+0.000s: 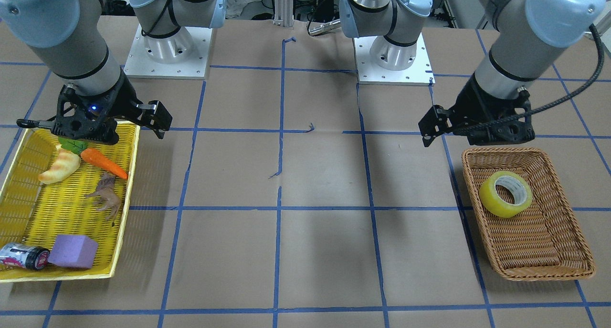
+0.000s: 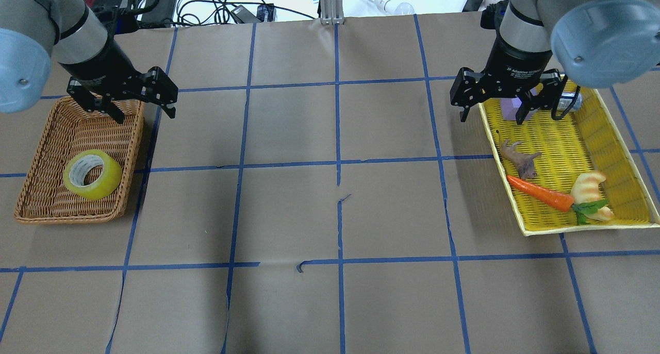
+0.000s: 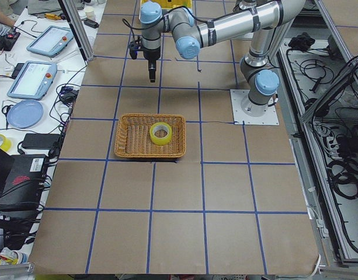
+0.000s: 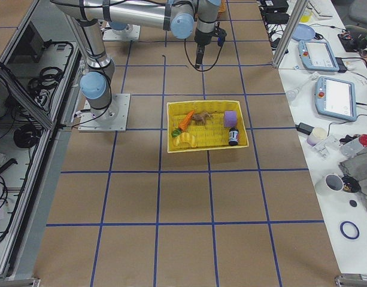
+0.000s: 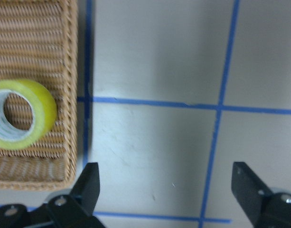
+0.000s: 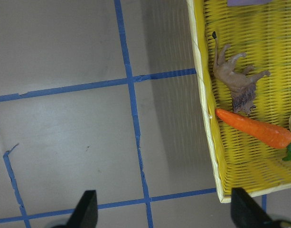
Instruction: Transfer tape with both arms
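1 tape (image 2: 93, 174): lying in wicker basket (image 2: 67, 219), robot's left. Left gripper (image 5: 165, 171), right gripper (image 6: 163, 195): both spread wide, empty.

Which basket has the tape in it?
The brown wicker basket by the left tool; the tape lies alone in it. The yellow basket has none.

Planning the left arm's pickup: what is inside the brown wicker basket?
Only the tape, resting on the wicker basket and its woven floor. The patch of floor beneath the roll is covered.
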Controlling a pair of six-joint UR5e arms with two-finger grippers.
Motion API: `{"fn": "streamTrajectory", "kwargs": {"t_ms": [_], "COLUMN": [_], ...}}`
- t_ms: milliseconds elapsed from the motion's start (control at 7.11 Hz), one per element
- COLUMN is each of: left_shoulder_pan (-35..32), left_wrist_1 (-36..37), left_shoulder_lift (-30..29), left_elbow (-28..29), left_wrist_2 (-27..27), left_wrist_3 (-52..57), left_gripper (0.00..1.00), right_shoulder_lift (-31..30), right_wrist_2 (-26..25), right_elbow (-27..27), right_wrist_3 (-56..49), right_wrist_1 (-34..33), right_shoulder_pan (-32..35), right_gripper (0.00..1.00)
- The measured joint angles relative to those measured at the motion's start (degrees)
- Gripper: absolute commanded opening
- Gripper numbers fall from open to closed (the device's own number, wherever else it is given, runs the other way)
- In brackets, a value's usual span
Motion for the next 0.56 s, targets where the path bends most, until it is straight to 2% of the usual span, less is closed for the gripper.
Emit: {"fn": "streamTrajectory", "kwargs": {"t_ms": [281,562], "left_shoulder_pan": [-3.68,-4.8], "left_wrist_1": [-4.55,-5.24], "left_shoulder_lift": [0.56,0.07], "left_elbow": [1.41,1.4], "left_wrist_2": [-0.05,-0.28], "left_wrist_3": [-3.98,-4.8], "left_gripper": [1.0,1.0], "right_shoulder_lift": [-0.33,-0.97], "right_wrist_2": [0.05,-0.07], "right_elbow": [-0.4,-0.55], "right_wrist_3": [0.03,0.34], "right_wrist_1": [0.0,0.06], "right_shoulder_pan": [-0.01,-0.04], "right_gripper": [1.0,1.0]}}
